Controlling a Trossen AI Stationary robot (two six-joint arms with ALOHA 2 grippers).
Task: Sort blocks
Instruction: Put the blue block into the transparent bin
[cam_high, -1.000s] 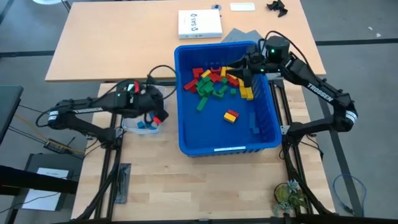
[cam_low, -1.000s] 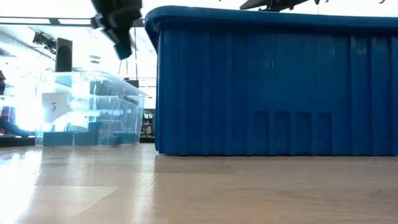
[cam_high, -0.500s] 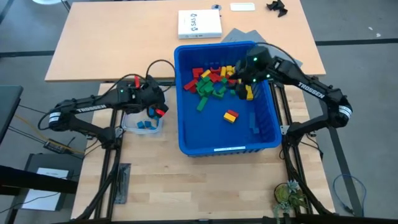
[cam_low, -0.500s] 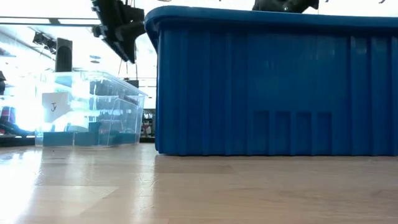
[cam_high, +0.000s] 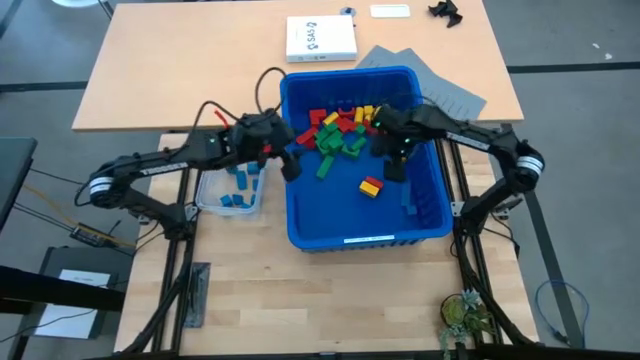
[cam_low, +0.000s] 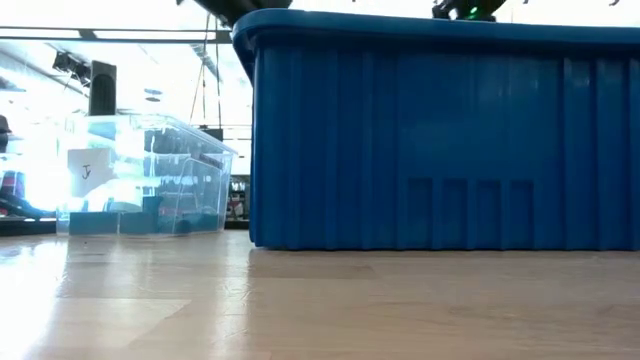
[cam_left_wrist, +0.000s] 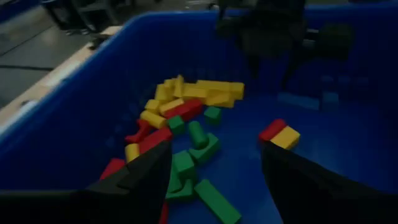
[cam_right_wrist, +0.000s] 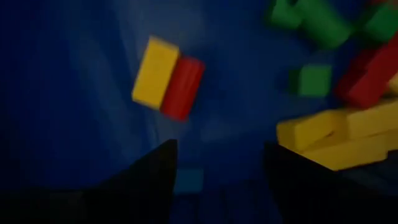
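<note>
Blocks (cam_high: 340, 135) in red, yellow and green lie heaped at the far end of the large blue bin (cam_high: 345, 236), which stands in the middle of the wooden table (cam_high: 330, 290). A red-and-yellow pair (cam_high: 372, 186) sits apart from the heap, nearer the middle of the bin floor, and a blue block (cam_high: 408, 198) lies close to the right wall. To the left of the bin, just beside it, the small clear tub (cam_high: 230, 192) holds a few blue blocks (cam_high: 238, 184).

The left gripper (cam_high: 288, 166) reaches over the bin's left wall, above the near-left edge of the heap. The left wrist view shows its fingers (cam_left_wrist: 146, 174) spread wide with nothing between them, green blocks (cam_left_wrist: 193, 163) lying on the bin floor beyond.

The right gripper (cam_high: 393, 166) is inside the bin, just near of the yellow blocks at the right end of the heap and beside the red-and-yellow pair. Its fingers (cam_right_wrist: 155, 171) also stand wide apart and empty in the right wrist view, with the pair on one side and yellow blocks (cam_right_wrist: 339, 138) on the other.

On the far table lie a white box (cam_high: 321, 39) and grey sheets of paper (cam_high: 445, 92).
</note>
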